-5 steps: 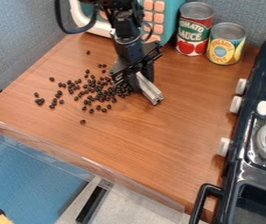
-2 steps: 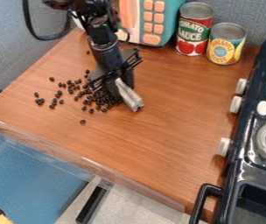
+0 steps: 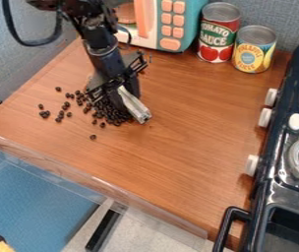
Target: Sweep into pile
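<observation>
My claw is down over the left half of the desk, right at the dark beans. Can't tell if the claw is apart, together or clamped on something. A pale grey bar sits at it, tilted, lower end pointing near and right.

Beans: densest bunch just beside and partly behind my claw, on its left and near side. Looser ones trail off left, with a small cluster farthest out that way. One lies alone, nearer than the bunch. So not one tidy pile.

Rest: teal-and-white toy microwave with orange buttons at the far edge. Right of it, two upright cans close together: red one with tomatoes pictured, then a shorter yellow-and-blue one. Black toy stove along the right side, white knobs facing the desk, black handle at its near end.
</observation>
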Controlling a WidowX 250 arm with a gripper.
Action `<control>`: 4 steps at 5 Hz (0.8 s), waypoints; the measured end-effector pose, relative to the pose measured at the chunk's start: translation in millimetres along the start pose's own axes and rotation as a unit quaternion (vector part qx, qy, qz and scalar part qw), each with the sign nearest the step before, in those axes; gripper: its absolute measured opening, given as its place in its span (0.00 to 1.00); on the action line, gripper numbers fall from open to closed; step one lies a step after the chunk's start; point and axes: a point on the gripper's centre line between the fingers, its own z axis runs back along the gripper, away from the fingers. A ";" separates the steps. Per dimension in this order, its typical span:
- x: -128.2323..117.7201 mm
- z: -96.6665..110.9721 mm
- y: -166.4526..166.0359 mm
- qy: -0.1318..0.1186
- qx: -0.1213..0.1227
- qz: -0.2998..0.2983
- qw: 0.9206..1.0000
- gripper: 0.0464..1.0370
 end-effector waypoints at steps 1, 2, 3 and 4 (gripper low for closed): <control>-2.5 15.6 -10.5 0.003 -0.017 0.003 1.000 0.35; -6.3 23.6 -32.1 0.003 -0.041 -0.004 0.999 0.35; -14.2 17.5 -55.5 0.005 -0.029 -0.015 0.999 0.35; -16.1 -5.4 -72.5 0.004 0.020 -0.004 1.000 0.35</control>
